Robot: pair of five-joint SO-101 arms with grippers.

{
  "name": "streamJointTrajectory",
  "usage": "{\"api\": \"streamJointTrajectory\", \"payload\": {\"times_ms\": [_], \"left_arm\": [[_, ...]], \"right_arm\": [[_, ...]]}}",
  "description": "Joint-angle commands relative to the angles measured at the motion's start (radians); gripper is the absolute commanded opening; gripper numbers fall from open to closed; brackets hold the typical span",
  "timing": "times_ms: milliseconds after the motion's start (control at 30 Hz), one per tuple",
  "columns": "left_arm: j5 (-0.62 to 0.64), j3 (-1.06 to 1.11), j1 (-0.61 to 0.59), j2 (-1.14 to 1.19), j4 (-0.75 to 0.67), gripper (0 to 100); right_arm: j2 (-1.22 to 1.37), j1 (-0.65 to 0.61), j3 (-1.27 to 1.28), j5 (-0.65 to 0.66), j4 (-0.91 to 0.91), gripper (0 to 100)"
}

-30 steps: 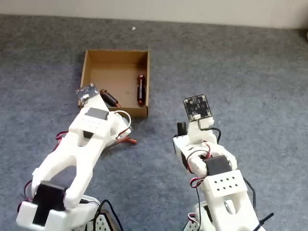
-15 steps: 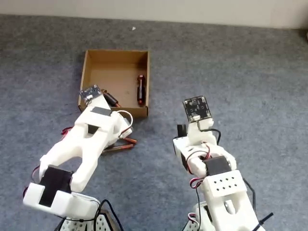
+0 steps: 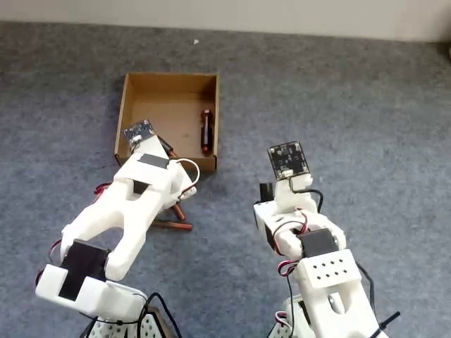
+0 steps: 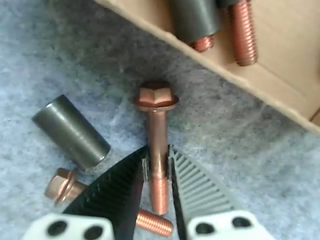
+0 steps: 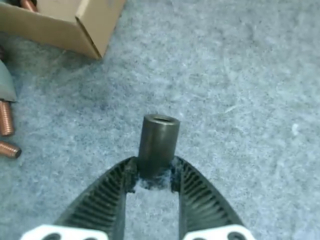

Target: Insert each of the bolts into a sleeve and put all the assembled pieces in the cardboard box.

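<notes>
Now lowered beside the brown cardboard box (image 3: pixel 166 98), the left gripper (image 4: pixel 157 167) pinches a copper hex-head bolt (image 4: pixel 156 122), the right gripper (image 5: pixel 152 175) still clamping a dark metal sleeve (image 5: pixel 159 142) for insertion.

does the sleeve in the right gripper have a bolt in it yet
No, the sleeve held in the right gripper shows an open, hollow end with nothing inside.

Grey carpet (image 3: pixel 366 98), pale wall strip (image 3: pixel 282 10) beyond
</notes>
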Motion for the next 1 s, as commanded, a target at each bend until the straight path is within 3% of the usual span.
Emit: {"api": "streamJointTrajectory", "payload": {"times_ms": [0,167,500,967], "left_arm": [[0.0,-0.008,-0.008,-0.14,-0.003,0],[-0.014,0.117,0.002,-0.424,-0.009,0],[-0.176,0.381,0.054,-1.012,-0.011,0],[-0.267,0.496,0.173,-1.451,-0.041,0]], "right_arm": [[-0.03,0.005,-0.016,0.0,-0.022,0.6],[-0.031,-0.002,-0.022,0.0,0.041,0.6],[-0.058,-0.102,-0.015,0.0,0.068,0.6],[-0.59,-0.194,0.165,0.055,0.104,0.6]]}}
